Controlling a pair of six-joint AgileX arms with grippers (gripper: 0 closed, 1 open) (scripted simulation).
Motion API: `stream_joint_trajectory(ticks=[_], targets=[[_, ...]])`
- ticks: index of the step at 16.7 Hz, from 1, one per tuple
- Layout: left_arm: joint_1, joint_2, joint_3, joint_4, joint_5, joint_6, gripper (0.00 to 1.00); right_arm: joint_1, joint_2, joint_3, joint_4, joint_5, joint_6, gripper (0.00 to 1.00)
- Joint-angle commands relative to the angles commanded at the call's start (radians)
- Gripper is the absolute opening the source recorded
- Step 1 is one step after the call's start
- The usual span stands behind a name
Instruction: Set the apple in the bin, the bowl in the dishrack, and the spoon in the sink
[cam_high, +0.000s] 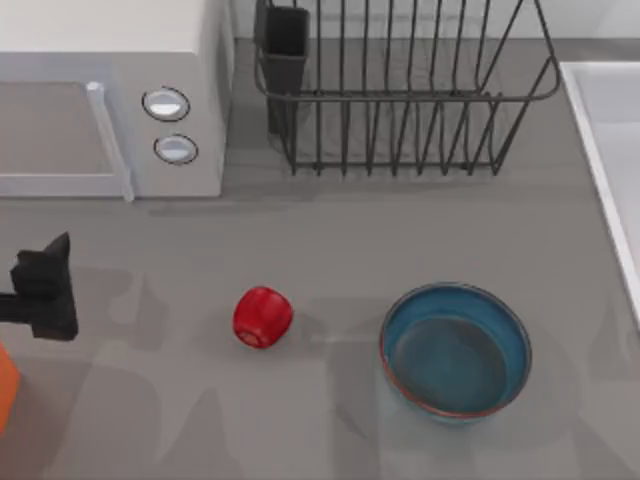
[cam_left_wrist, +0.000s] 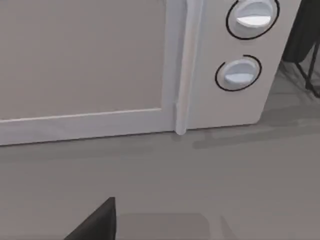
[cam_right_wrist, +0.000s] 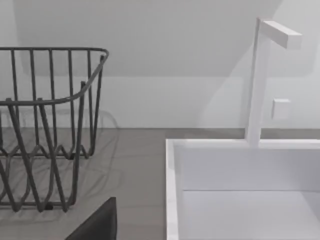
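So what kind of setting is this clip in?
Most likely a rendered kitchen counter: a white microwave beside a wire dishrack, and a sink with a faucet on the right.

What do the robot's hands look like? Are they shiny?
Not shiny. The left gripper at the table's left edge is a matte black, blocky shape with a pointed upper corner. Just below it sits a bit of orange casing. Each wrist view shows a dark, slanted finger edge. No cables or markings show.
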Motion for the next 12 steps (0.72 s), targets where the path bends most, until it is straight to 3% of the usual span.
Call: stream_joint_trajectory(ticks=[12], targets=[[-0.294, 1.003, 0.763, -0.545, 0.016, -0.053, 1.00, 0.000, 0.000, 0.000, 0.000, 0.000, 0.000, 1.00]])
